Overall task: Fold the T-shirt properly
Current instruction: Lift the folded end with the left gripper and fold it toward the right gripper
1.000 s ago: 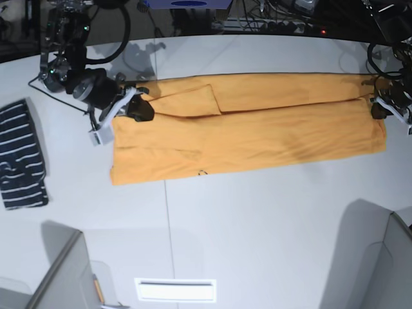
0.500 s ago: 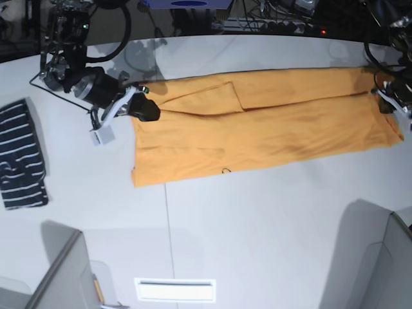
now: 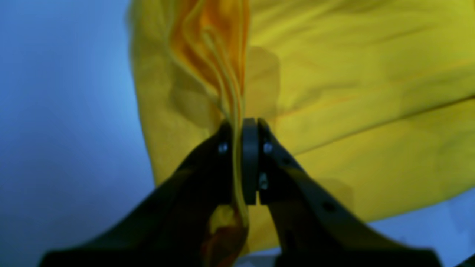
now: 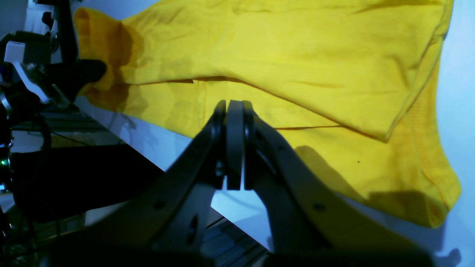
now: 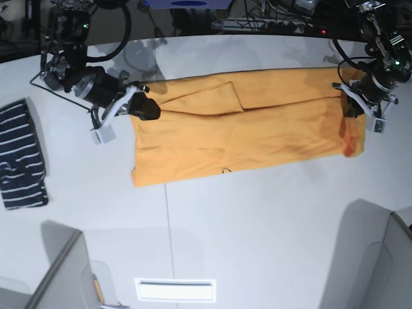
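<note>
Clearly the left gripper (image 3: 240, 126) clamps the T-shirt (image 5: 244, 129); the right gripper (image 4: 234, 107), pressed together at the other end, holds nothing, so lifting could bunch the cloth behind.

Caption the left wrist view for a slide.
Left claw shut on a bunched edge of the yellow T-shirt.

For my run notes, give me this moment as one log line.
stage: folding T-shirt | left gripper: shut on T-shirt, end lifted | right gripper: shut, at other end, grip unclear | striped garment: aside
</note>
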`<state>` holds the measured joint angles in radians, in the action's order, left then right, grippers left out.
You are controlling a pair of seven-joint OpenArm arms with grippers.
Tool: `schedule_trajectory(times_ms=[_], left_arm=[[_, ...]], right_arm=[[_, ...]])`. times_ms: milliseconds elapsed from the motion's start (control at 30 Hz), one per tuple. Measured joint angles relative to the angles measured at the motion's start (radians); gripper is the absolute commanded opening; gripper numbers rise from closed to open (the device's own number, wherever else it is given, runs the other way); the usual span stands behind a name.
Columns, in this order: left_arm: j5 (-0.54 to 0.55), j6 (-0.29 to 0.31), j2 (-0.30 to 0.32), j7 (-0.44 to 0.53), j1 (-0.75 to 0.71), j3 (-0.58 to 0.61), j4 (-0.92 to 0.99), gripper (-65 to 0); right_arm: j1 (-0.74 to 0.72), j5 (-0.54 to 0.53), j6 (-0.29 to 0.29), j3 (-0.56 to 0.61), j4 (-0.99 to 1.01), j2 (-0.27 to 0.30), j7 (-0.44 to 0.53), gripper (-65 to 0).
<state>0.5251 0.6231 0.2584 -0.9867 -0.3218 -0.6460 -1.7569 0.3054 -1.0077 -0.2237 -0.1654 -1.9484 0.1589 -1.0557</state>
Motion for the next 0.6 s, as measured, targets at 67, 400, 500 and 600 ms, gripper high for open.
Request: schedule_trajectory(times_ms=[67,400,500,600], left_arm=[[-0.002,-0.008,-0.024,-0.001,0.000,0.021,-0.013,-65.0],[-0.001,-0.061,-0.106,-0.001,0.002,0.154,-0.026,-65.0],[-0.002,-0.067,-0.124,-0.002,0.010,0.173,-0.026,-65.0],[0.001,-0.067,-0.128,-0.004,0.022,0.209,-0.026,-65.0]], right_arm=[[0.000,0.000,0.000,0.000,0.000,0.000,0.000,-65.0],[0.000,0.005,0.000,0.000,0.004,0.000,0.000,-65.0],[0.000,0.005,0.000,0.000,0.005,0.000,0.000,-65.0],[-0.003,0.004,0.000,0.000,0.016,0.000,0.000,-65.0]])
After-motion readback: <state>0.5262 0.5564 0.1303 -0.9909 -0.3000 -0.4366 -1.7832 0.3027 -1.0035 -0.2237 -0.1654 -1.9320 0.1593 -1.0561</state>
